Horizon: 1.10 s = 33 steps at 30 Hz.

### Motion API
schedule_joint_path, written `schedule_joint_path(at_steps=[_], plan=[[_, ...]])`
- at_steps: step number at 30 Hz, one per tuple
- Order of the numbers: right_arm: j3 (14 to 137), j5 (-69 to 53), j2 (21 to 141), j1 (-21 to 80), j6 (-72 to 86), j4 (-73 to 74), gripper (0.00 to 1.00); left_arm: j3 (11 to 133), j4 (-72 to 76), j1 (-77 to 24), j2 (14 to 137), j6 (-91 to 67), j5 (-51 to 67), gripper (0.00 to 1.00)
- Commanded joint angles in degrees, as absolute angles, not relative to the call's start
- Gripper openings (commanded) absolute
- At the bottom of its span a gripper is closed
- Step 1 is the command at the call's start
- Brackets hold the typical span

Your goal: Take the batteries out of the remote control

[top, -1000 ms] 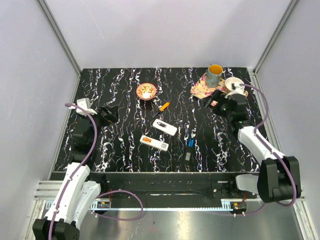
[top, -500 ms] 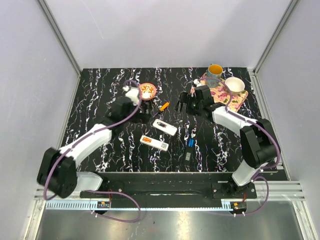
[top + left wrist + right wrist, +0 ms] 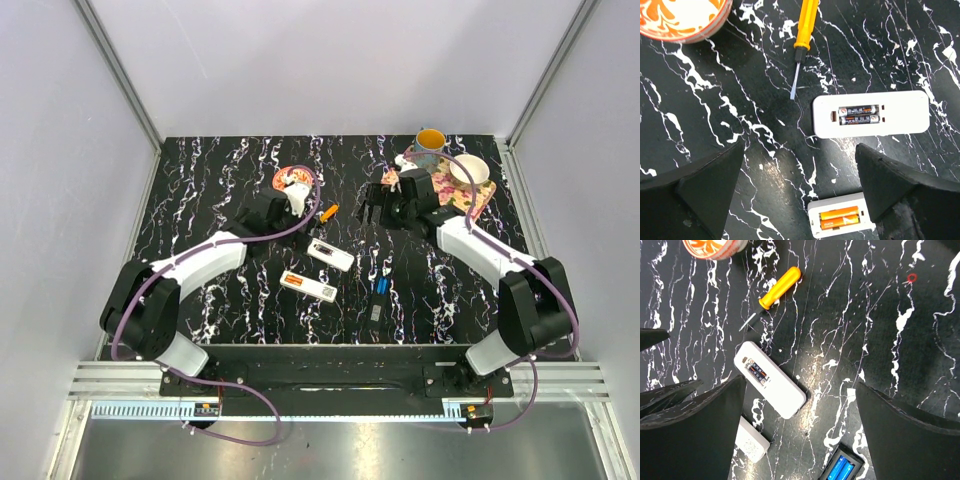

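Two white remotes lie back-up in the middle of the table with their covers off. The nearer remote [image 3: 308, 286] holds two orange batteries [image 3: 840, 218] in its bay. The farther remote [image 3: 329, 254] holds two dark cells with orange bands [image 3: 857, 114], which also show in the right wrist view [image 3: 756, 371]. My left gripper [image 3: 283, 216] hovers open above the table just left of both remotes, with nothing between its fingers [image 3: 797, 155]. My right gripper [image 3: 377, 208] hangs open to the right of the farther remote, its jaws [image 3: 800, 385] empty.
An orange-handled screwdriver [image 3: 325, 215] lies behind the remotes, beside an orange patterned bowl [image 3: 293, 180]. A black remote with blue cells [image 3: 380, 286] lies to the right. A mug [image 3: 430, 148] and a white bowl [image 3: 469, 169] sit on a cloth at the back right.
Both arms have swung in from the table's sides toward the middle. Both grippers stayed open. The objects have not moved.
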<state>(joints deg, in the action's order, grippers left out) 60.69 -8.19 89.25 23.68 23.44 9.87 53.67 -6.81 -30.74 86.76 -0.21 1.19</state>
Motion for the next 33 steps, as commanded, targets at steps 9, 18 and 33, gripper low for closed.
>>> schedule_joint_path(at_steps=[9,18,33], plan=[[59.15,-10.1,84.03,17.5,21.36,9.93,1.0,69.76,-7.55,-31.2,100.79,5.01,1.67,0.99],[58.8,-13.36,83.58,14.5,20.48,10.46,0.99,82.52,-11.68,-31.82,113.98,7.82,-2.28,0.95],[58.36,-14.41,82.62,13.01,20.04,10.81,1.0,93.95,-16.43,-33.93,126.3,10.37,-4.66,0.29]])
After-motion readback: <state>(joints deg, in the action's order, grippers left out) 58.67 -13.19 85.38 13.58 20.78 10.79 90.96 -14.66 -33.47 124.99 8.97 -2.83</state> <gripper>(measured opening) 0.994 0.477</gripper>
